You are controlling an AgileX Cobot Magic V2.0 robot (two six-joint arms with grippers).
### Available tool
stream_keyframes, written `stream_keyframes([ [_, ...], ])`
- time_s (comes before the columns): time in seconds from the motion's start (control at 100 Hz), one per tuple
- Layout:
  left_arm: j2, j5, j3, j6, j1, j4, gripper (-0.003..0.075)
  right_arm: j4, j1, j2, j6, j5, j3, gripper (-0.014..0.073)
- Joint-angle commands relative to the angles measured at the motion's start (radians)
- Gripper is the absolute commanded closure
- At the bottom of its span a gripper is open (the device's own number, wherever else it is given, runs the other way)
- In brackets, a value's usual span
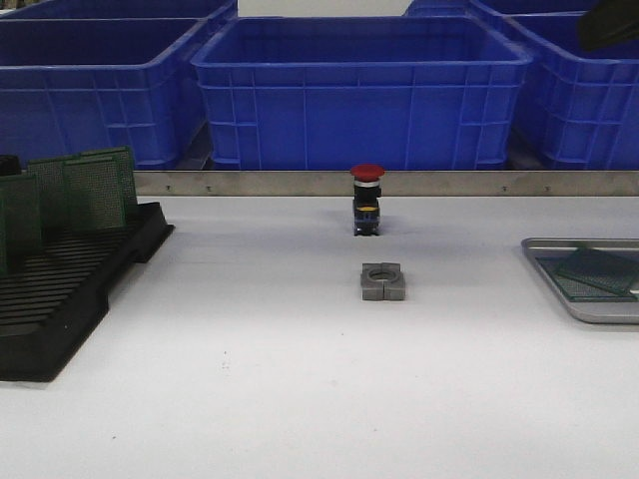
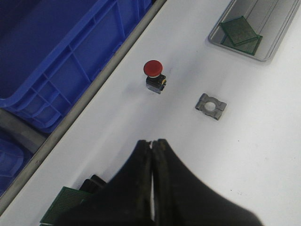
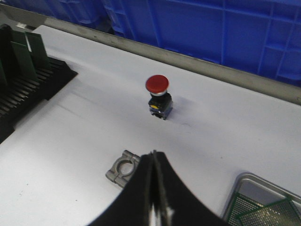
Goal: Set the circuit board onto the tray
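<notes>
Both pincers, left [image 2: 152, 147] and right [image 3: 153, 157], are closed, empty. Racked circuit boards [image 1: 95, 190], left of frame, look light, stiff, thin; pinch an upper edge.

A slotted rack [image 1: 70, 289] is set left, a tray [image 1: 589, 309] holding circuit boards [image 1: 599, 271] right, a push button [image 1: 366, 200] behind a clamp block [image 1: 382, 281].

The tray [image 1: 599, 311] is a shallow silver-grey metal pan with rounded corners and a raised rim, lying flat on the white surface [image 1: 300, 399] at the right edge of the front view, partly cut off by the frame. Two green circuit boards [image 1: 599, 271] lie flat inside it, one overlapping the other at a skewed angle. More green circuit boards [image 1: 95, 190] stand upright in the black slotted rack [image 1: 60, 299] on the far left.
</notes>
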Motion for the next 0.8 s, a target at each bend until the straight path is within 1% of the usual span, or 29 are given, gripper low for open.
stream_keyframes([
  [0.0, -0.122, -0.104, 0.046, -0.025, 0.002, -0.051, 0.0741, 0.058, 0.065, -0.098, -0.012, -0.083, 0.016, 0.0655],
  [0.17, -0.316, -0.328, 0.293, -0.040, 0.002, -0.068, 0.0741, 0.083, 0.190, -0.247, -0.014, -0.265, 0.108, 0.0655],
  [0.27, -0.428, -0.487, 0.458, -0.040, 0.002, -0.081, 0.0741, 0.083, 0.232, -0.327, -0.032, -0.335, 0.154, 0.0655],
  [0.38, -0.551, -0.614, 0.618, -0.040, 0.002, -0.092, 0.0741, 0.083, 0.248, -0.415, -0.044, -0.337, 0.211, 0.0655],
  [0.56, -0.750, -0.788, 0.892, 0.012, 0.002, -0.178, 0.0741, 0.083, 0.248, -0.572, -0.044, -0.364, 0.324, 0.0655],
  [0.64, -0.841, -0.871, 1.013, 0.012, 0.002, -0.214, 0.0741, 0.083, 0.248, -0.651, -0.044, -0.382, 0.381, 0.0655],
  [0.79, -1.025, -0.970, 1.196, 0.012, 0.002, -0.241, 0.0741, 0.083, 0.248, -0.812, -0.044, -0.385, 0.471, 0.0655],
])
